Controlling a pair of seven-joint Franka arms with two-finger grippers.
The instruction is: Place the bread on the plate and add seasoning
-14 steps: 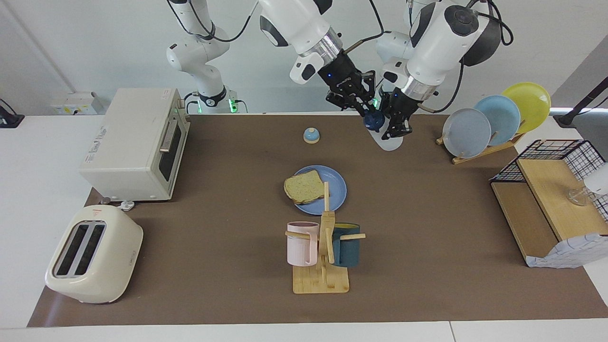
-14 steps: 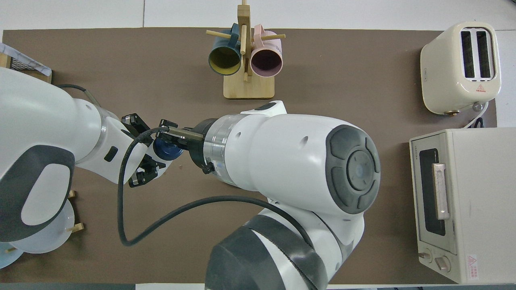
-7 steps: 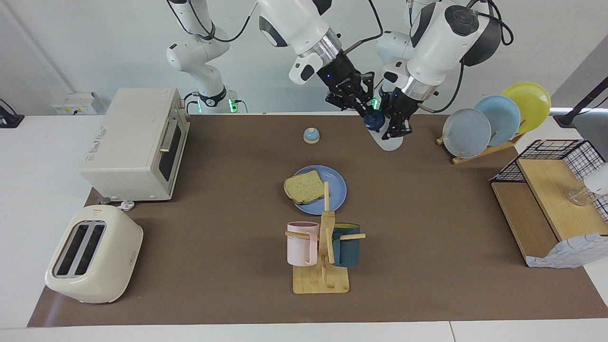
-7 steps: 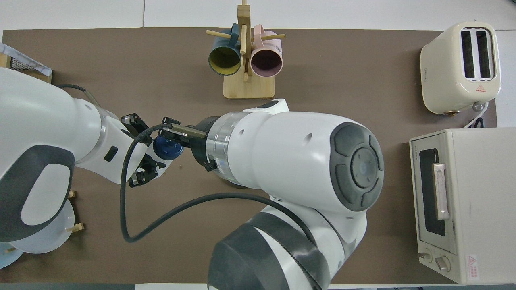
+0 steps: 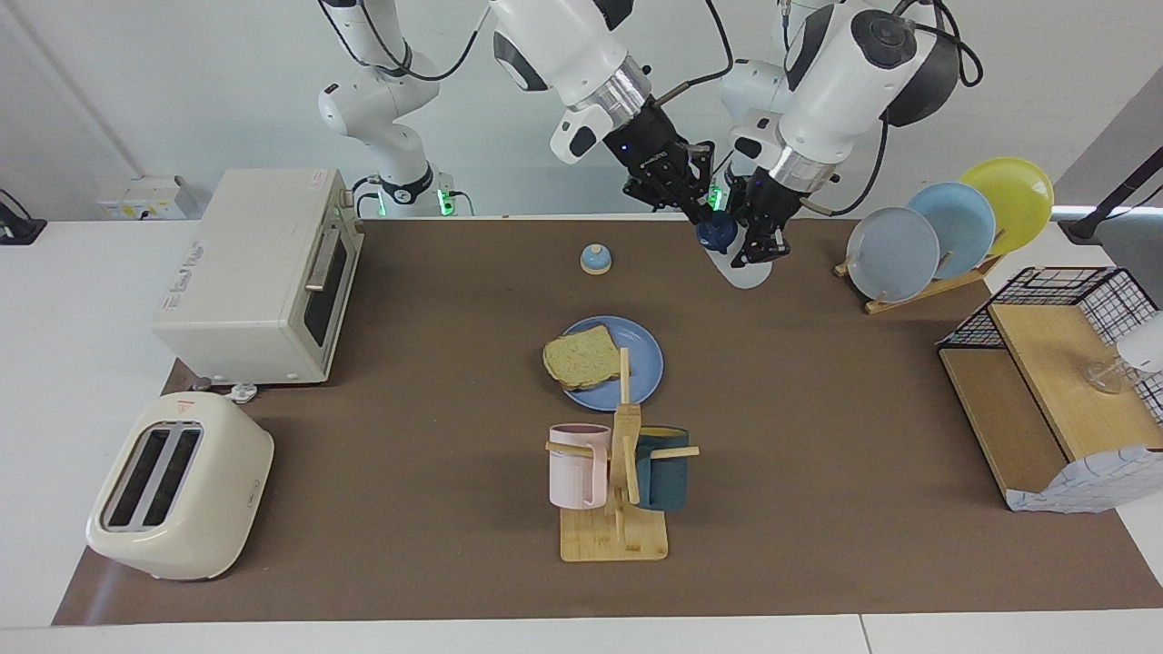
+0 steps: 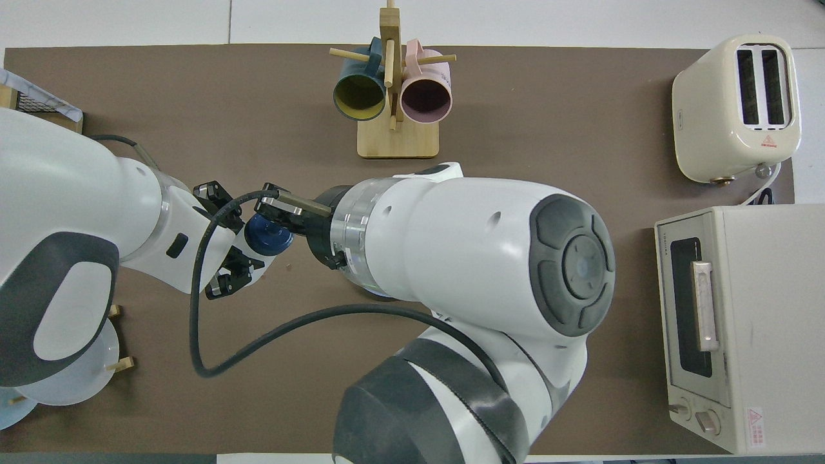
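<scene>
With the bread [image 5: 581,356] plated, our left hand [image 5: 760,243] clamps the seasoning [image 5: 738,263], our right hand [image 5: 704,221] pinches its cap [image 5: 716,232]; uncapping seems next.

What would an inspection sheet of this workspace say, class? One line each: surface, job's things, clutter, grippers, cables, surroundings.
Surface: brown mat.
Job's things: bread on blue plate; seasoning bottle held up in the air.
Clutter: bell, mug rack, plate rack, toaster, oven, wire shelf.
Grippers: left gripper shut on the bottle; right gripper shut on its navy cap.
Cables: black cable looping off the right arm.
Surroundings: white wall.
</scene>
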